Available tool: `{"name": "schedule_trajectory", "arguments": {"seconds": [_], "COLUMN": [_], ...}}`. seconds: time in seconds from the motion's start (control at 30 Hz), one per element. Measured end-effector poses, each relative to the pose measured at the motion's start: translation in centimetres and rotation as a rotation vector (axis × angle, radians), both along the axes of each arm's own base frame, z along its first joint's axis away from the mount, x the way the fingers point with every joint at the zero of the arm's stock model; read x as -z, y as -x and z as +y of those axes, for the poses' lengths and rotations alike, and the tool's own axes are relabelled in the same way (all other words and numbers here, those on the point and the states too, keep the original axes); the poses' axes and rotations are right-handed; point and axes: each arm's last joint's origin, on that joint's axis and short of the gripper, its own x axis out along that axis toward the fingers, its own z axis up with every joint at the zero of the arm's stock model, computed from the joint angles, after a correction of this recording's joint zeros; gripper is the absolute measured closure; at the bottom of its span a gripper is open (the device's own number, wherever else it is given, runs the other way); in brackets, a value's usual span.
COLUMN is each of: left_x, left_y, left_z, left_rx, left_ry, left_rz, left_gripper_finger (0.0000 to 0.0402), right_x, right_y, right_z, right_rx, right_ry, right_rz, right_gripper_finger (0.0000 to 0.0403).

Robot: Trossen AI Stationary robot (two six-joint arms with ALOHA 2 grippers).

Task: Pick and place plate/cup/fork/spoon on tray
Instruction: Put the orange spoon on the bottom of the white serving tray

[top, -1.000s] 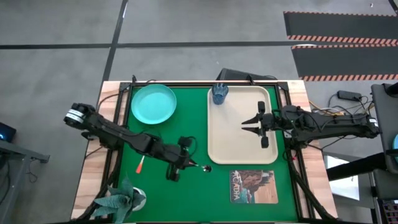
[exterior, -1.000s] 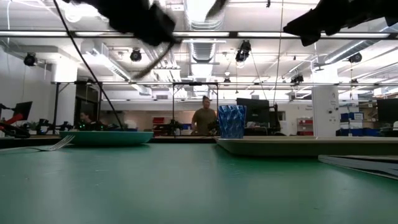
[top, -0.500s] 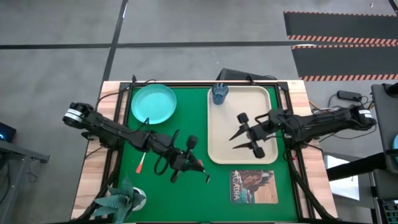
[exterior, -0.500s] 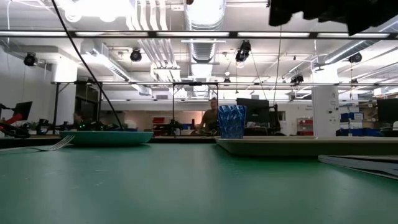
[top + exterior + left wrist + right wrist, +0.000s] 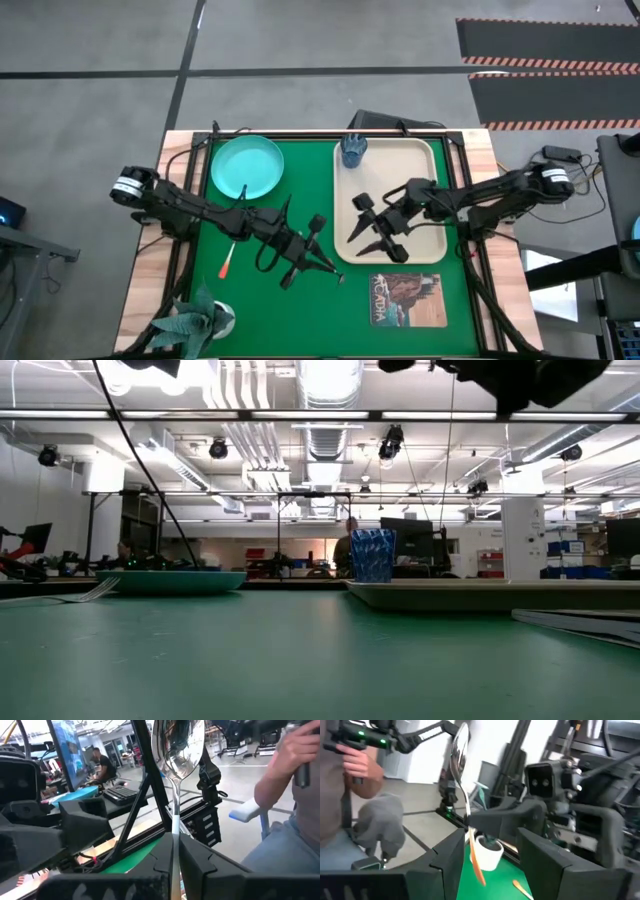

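Note:
My left gripper (image 5: 316, 262), over the green mat just left of the tray's near left corner, is shut on the spoon (image 5: 176, 750), whose silver bowl points up. My right gripper (image 5: 362, 224) is open over the beige tray (image 5: 420, 165), its fingers facing the spoon (image 5: 460, 750) without touching it. The blue cup (image 5: 353, 150) stands in the tray's far left corner. The turquoise plate (image 5: 246, 167) lies on the mat at the far left. The fork (image 5: 228, 262) lies flat on the mat left of my left gripper. My left gripper pinches the pale upper part of the spoon's handle between its two fingers, just above the red-orange end (image 5: 476, 865), which hangs out below the fingers. The spoon is lifted clear of the mat and stands nearly upright, bowl up.
A printed picture card (image 5: 405, 298) lies near the front edge, right of my left gripper. A potted plant (image 5: 200, 320) stands at the near left corner. A person sits beyond the table (image 5: 365, 780), one hand (image 5: 285, 775) on a device.
My left gripper has risen higher with the spoon and gone a little toward the table's right. My right gripper has gone across the tray toward the table's left and near edge, toward the left gripper.

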Motion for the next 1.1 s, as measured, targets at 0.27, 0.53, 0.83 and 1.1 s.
{"name": "schedule_trajectory", "arguments": {"seconds": [0.27,0.53,0.83,1.1], "left_x": [0.5,1.6,1.4,1.2], "left_y": [0.0,0.6,0.8,0.8], "left_z": [0.1,-0.1,-0.1,-0.2], "left_rx": [0.01,0.128,0.145,0.148], "left_ry": [0.046,0.054,0.119,0.121], "left_rz": [0.079,0.125,0.119,0.098], "left_gripper_finger": [0.0396,0.0396,0.0395,0.0395], "right_x": [-0.2,0.5,0.5,-0.1], "right_y": [-2.5,-4.4,-6.5,-6.7], "right_z": [0.7,2.5,3.7,3.8], "right_rx": [-0.119,-0.19,-0.238,-0.262], "right_ry": [0.041,0.071,0.083,0.09], "right_rz": [-0.021,-0.027,-0.037,-0.053], "right_gripper_finger": [0.0239,0.0242,0.0244,0.0252]}}
